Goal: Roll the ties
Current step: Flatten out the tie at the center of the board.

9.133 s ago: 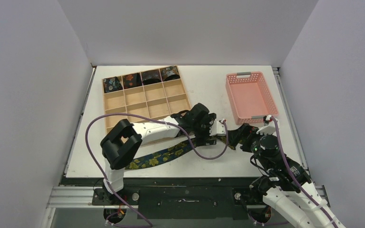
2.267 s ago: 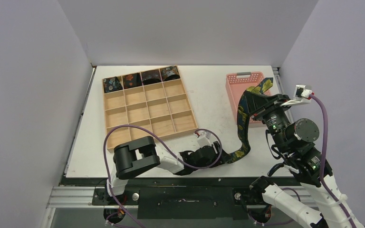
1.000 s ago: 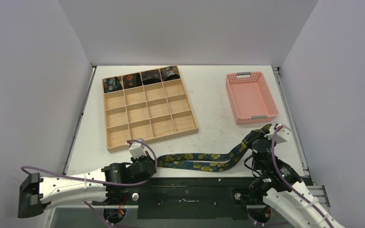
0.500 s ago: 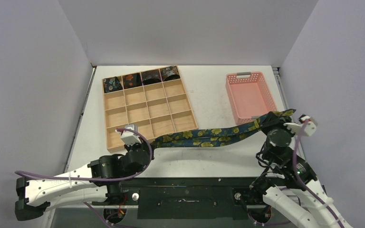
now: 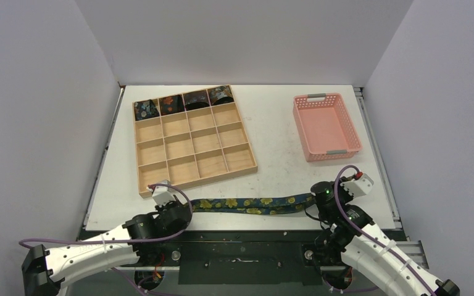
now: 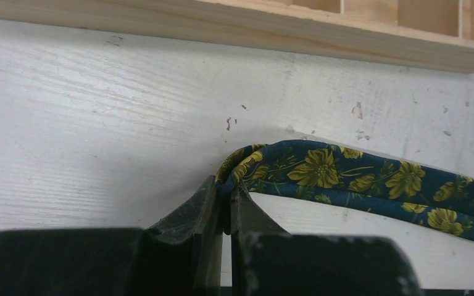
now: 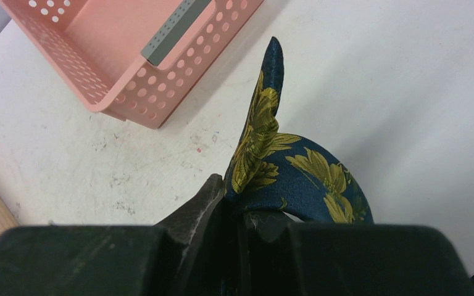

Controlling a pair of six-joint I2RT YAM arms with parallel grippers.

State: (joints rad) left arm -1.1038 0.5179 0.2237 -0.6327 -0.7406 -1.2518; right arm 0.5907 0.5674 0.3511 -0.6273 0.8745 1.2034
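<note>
One long tie [image 5: 253, 204] lies stretched along the near edge of the table [image 5: 278, 123], navy with yellow flowers. The left gripper [image 5: 185, 203] is clamped tight on one end and the right gripper [image 5: 313, 200] on the other. Four coiled ties [image 5: 184, 100] fill the back row of the one tray [image 5: 200, 182]. One pink basket [image 5: 299, 126].

the left arm [image 5: 92, 251] and right arm [image 5: 379, 259] have white shells between chunky black joint housings. a purple cable [image 5: 337, 182] loops along each. a small white camera block [image 5: 160, 192] caps each wrist. a green light [image 5: 327, 192] glows on the right arm. the left gripper [image 6: 227, 188] and right gripper [image 7: 231, 197] have matte black wedge fingers.
</note>
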